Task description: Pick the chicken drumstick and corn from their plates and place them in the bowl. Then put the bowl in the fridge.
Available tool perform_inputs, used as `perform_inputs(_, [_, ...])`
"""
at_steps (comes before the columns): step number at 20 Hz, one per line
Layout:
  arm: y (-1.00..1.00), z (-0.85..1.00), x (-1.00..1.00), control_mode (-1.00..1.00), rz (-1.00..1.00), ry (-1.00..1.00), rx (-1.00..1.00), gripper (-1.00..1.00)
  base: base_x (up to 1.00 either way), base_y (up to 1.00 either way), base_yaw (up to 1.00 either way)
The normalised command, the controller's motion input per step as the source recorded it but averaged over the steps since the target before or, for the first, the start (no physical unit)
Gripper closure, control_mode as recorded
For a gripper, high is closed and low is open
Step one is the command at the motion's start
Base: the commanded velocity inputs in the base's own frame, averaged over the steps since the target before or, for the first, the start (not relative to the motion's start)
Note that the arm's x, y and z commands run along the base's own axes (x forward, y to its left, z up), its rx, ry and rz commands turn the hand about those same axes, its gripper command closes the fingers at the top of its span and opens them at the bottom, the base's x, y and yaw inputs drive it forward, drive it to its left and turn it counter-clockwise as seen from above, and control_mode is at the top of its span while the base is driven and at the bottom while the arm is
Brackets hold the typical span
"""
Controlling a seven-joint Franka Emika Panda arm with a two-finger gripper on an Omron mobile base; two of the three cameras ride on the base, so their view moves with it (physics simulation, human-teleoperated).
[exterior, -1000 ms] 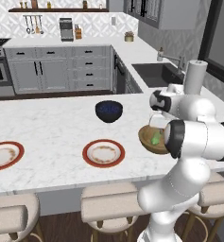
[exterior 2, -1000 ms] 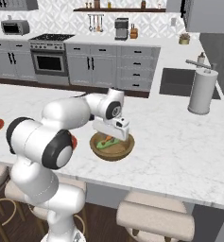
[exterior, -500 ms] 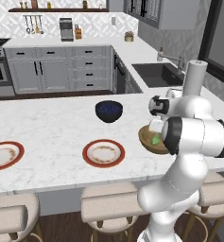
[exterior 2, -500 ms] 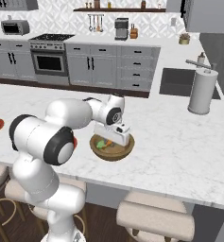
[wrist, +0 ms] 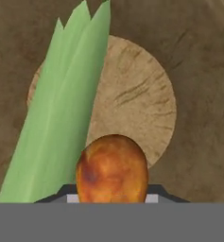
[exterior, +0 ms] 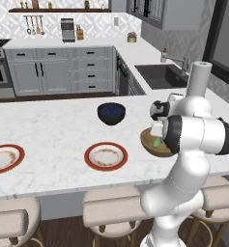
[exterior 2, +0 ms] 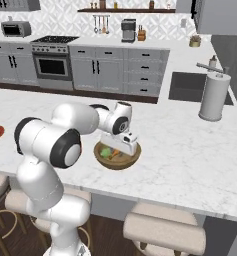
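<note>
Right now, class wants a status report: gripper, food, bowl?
Gripper down in the bowl, jaws hidden. Chicken drumstick at its tip, grip unclear; corn already in the bowl. Both plates bare. Nothing in the way.

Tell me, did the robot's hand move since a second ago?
Yes, a little. The gripper has dropped lower into the wooden bowl, which has shifted slightly to the left beside the paper towel roll.

White marble island counter (exterior: 53, 128) fronted by padded stools (exterior: 111, 212), grey cabinets (exterior: 63, 72), oven (exterior 2: 52, 65) and sink (exterior: 162, 77) behind
</note>
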Motion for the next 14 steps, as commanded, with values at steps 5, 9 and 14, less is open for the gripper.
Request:
perform_inputs(5, [0.0, 0.03, -0.07, -1.0, 0.0, -0.04, 0.0, -1.0, 0.0, 0.0, 0.0])
perform_inputs(9, [0.0, 0.36, -0.52, -1.0, -0.04, -0.19, 0.0, -1.0, 0.0, 0.0, 0.0])
perform_inputs(14, [-0.19, 0.6, -0.52, -1.0, -0.08, -0.12, 0.0, -1.0, 0.0, 0.0, 0.0])
